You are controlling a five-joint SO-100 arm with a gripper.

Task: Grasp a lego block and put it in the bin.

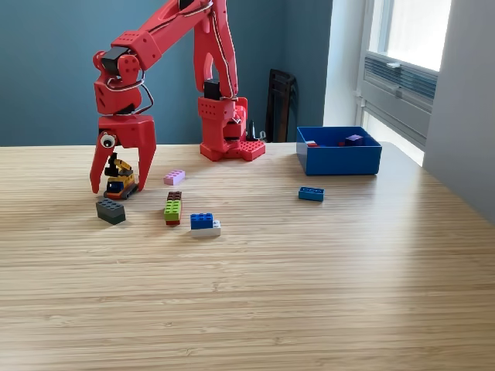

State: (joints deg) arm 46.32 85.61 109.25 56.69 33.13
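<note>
Claw (118, 185) astride stacked blocks (121, 182)

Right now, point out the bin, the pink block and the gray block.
bin (340, 161): exterior view, on its front wall.
pink block (174, 177): exterior view, on its studded top.
gray block (110, 210): exterior view, on its top face.

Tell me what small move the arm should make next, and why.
Probably close the gripper: its jaws stand open around the yellow and black lego build near the table, nothing is held yet, and the bin waits off at the exterior view's right.
</note>
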